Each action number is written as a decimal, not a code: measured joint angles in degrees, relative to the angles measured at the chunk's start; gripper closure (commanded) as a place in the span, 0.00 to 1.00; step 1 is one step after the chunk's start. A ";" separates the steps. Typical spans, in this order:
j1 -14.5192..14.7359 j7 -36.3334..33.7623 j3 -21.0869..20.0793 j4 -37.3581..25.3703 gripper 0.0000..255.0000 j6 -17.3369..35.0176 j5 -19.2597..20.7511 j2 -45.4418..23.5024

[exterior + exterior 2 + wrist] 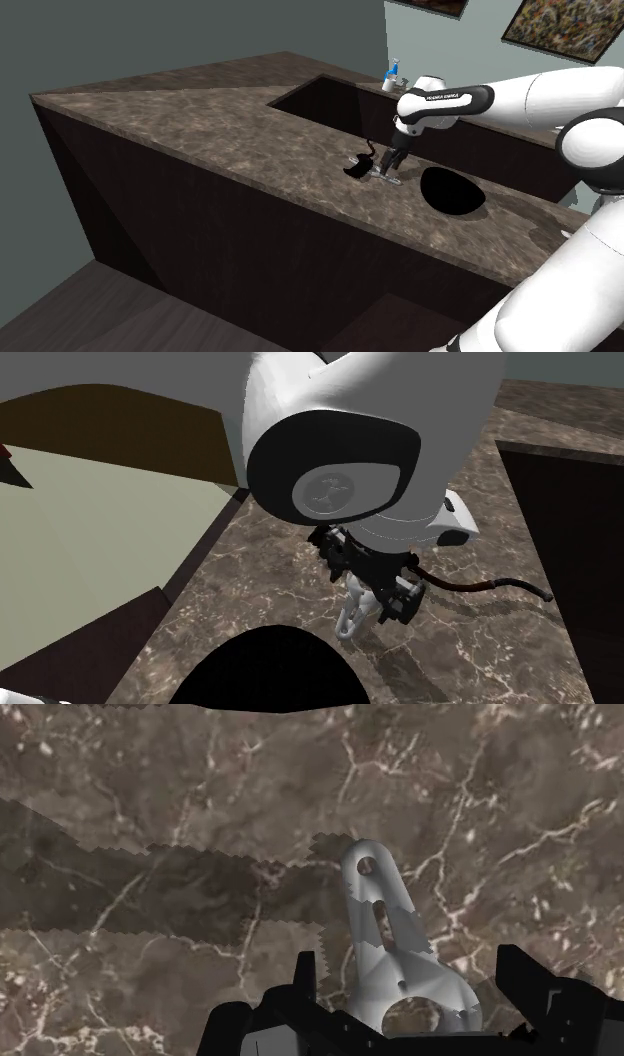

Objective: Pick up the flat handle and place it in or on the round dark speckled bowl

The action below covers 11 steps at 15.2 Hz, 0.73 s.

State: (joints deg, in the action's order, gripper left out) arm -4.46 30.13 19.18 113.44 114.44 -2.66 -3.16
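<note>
On the dark marbled stone countertop [200,130], near the round black bowl [455,190], we've got the flat silvery-grey handle [385,929] lying between the fingers [520,984] of the all-black gripper [410,994], spread wide and not touching it. We reckon it's the grasp step: next up, close squarely on the handle, then lift it across to the bowl

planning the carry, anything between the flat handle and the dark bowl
Nothing: in the shoulder view, bare marbled counter separates the grey handle from the bowl.

arm [540,95] white shells | dark joints | pincer [386,170] all black | dark red-brown cable [490,586]
</note>
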 measured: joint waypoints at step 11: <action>-0.05 0.42 -0.04 1.98 0.00 3.24 -0.58 -1.34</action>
State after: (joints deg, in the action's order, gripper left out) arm -4.51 30.56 19.14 115.42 117.68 -3.24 -4.50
